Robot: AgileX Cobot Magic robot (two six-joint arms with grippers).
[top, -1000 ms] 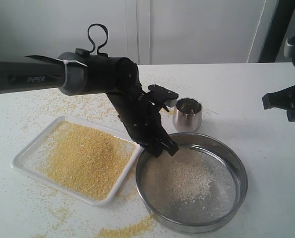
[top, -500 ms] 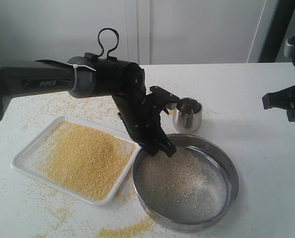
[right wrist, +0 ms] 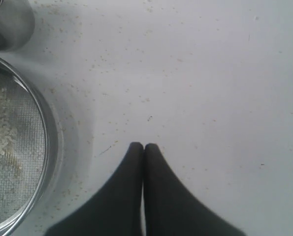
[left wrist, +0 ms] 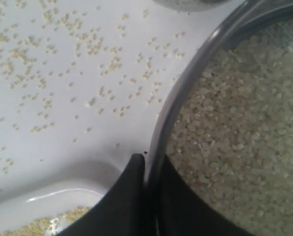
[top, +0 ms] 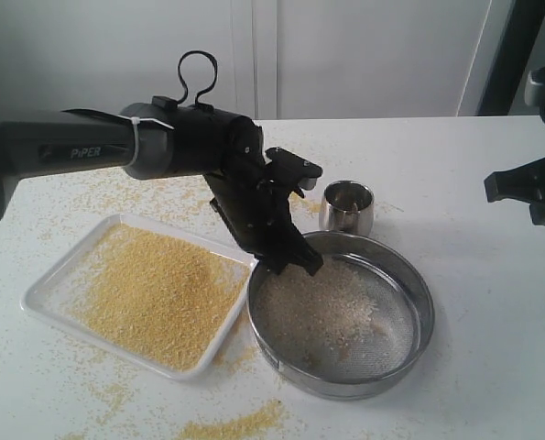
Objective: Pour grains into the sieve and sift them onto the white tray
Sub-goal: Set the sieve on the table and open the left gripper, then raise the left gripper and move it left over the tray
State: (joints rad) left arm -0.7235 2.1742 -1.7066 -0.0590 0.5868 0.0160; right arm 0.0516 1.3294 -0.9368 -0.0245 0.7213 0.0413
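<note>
Two grippers: left gripper (top: 295, 264) is pinching the rim of the sieve (top: 345, 385); right gripper (right wrist: 144, 147) is hovering clenched above the tabletop (right wrist: 210, 73).

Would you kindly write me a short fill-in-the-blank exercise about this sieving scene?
1. The left gripper grips the sieve by its ____.
2. The granules on the white tray are ____ in colour.
3. The right gripper is ____ and holds nothing.

Missing words: rim; yellow; shut
</note>
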